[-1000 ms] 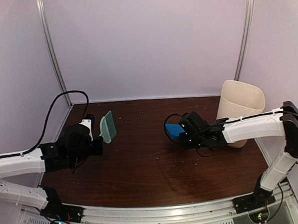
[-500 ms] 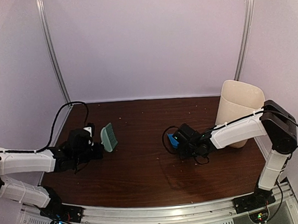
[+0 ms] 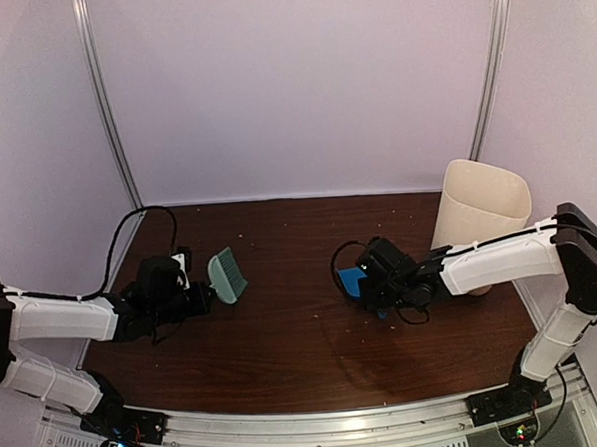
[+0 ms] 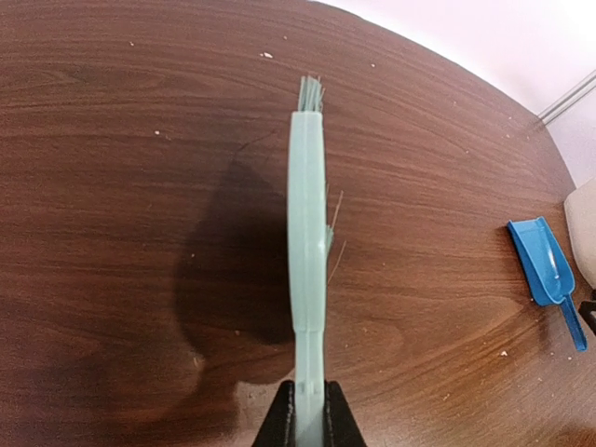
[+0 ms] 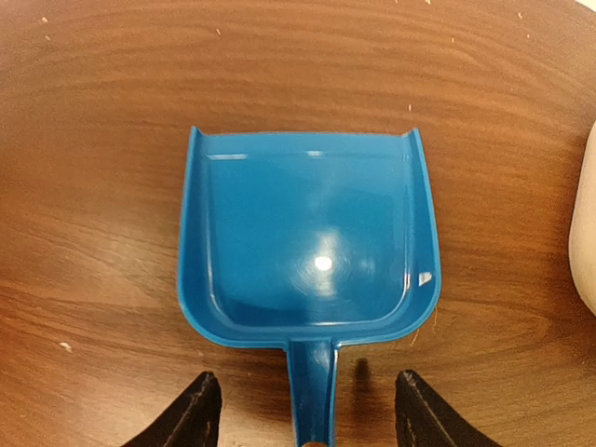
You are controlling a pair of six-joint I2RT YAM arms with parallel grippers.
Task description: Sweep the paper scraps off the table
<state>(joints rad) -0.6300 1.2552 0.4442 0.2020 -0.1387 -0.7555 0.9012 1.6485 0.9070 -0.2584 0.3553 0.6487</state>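
No paper scraps show in any view; only tiny pale crumbs speckle the table [image 3: 285,349]. My left gripper [image 3: 202,290] [image 4: 310,417] is shut on the handle of a pale green brush [image 3: 227,275] [image 4: 307,223], held edge-on just above the wood at the left. A blue dustpan [image 3: 351,279] [image 5: 307,242] [image 4: 543,261] lies flat and empty on the table right of centre. My right gripper [image 3: 370,286] [image 5: 307,410] is open at its handle. Its black fingers [image 5: 200,414] stand wide on either side of the dustpan's handle without touching it.
A tall cream bin [image 3: 482,219] [image 5: 587,223] stands at the back right, close beside my right arm. A silver rail [image 3: 319,423] runs along the table's front edge. Pale walls and metal posts close in the back and sides.
My right gripper has opened and let go of the dustpan's handle; the dustpan now rests on the table. The left arm shifted the brush slightly right and lower.
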